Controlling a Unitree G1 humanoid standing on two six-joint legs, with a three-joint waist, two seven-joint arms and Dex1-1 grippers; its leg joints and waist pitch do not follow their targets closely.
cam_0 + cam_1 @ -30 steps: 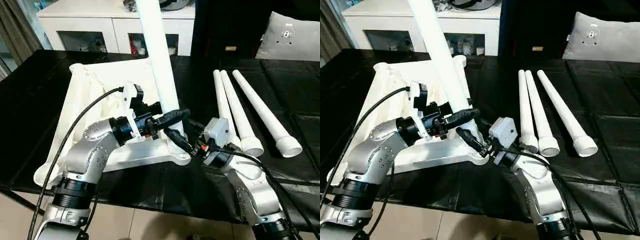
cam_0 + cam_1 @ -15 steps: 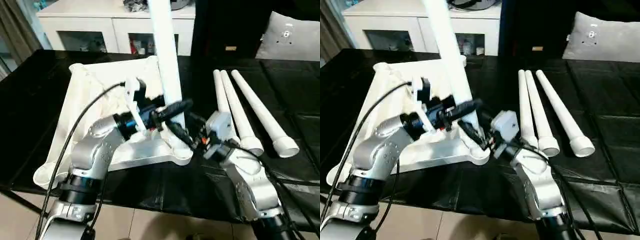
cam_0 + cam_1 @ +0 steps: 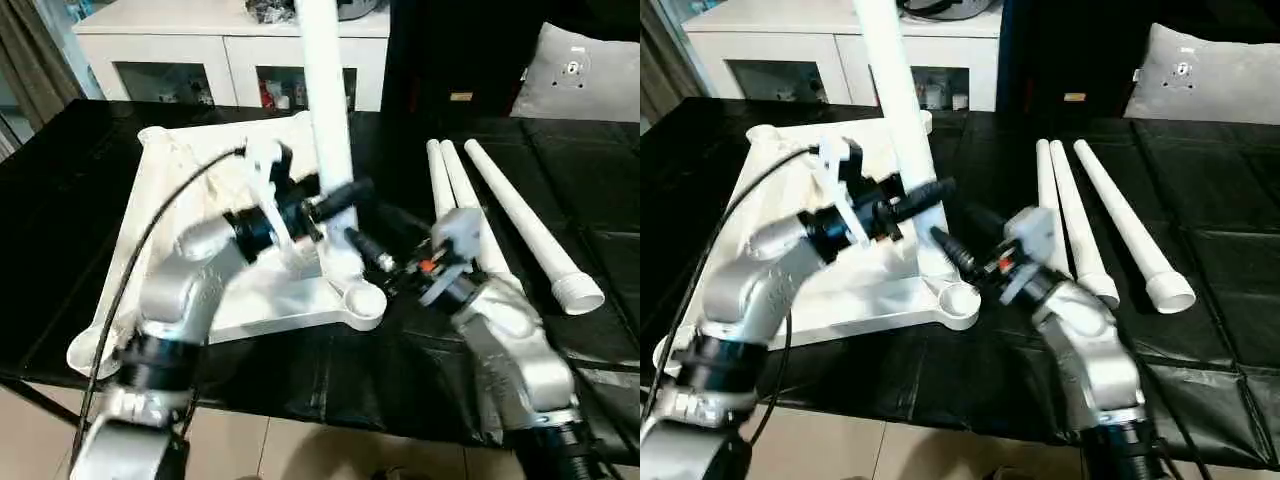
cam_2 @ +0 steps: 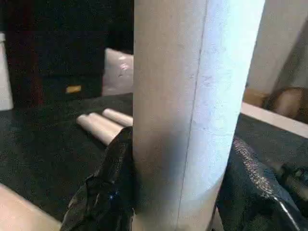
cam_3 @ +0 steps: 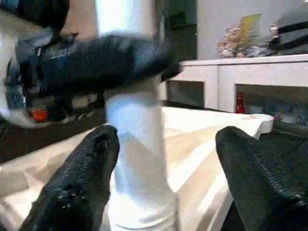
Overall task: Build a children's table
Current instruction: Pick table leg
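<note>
Left gripper (image 3: 335,205) clamps the upright leg (image 3: 325,90) over the upturned tabletop (image 3: 180,230) near its corner socket (image 3: 360,300); right gripper (image 5: 163,178) spread wide, beside the leg's base.

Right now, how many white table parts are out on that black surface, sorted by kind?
Tabletop, lying underside up: 1
Upright leg, gripped by the left gripper: 1
Loose legs lying on the black surface: 3
Total: 5 parts
</note>
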